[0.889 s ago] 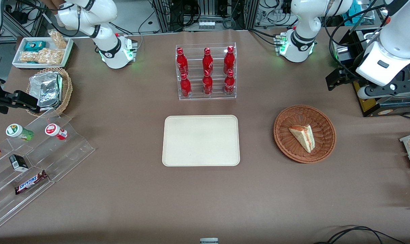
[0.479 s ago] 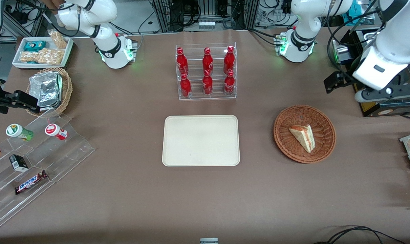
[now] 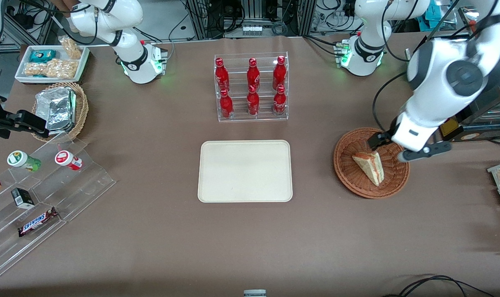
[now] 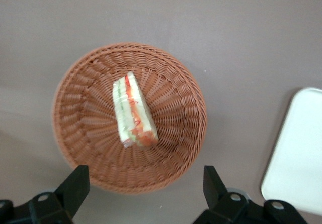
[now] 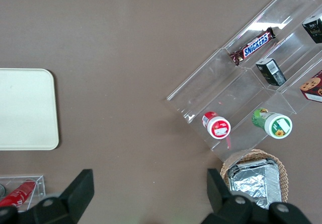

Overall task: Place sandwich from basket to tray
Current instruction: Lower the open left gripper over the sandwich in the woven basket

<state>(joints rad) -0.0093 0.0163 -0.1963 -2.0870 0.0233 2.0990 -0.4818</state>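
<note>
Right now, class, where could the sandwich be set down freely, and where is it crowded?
The tray is bare. The open gripper hovers above the basket holding the sandwich. Crowded: the bottle rack and the snack shelf.

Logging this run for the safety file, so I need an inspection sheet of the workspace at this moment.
Surface: brown table.
Job's things: sandwich lies in the basket; tray bare.
Clutter: bottle rack, acrylic snack shelves, foil-pack basket, snack tray.
Grippers: gripper open above the basket, touching nothing.
Cables: black cable at the table edge nearest the front camera.
Surroundings: equipment racks and wiring.
</note>
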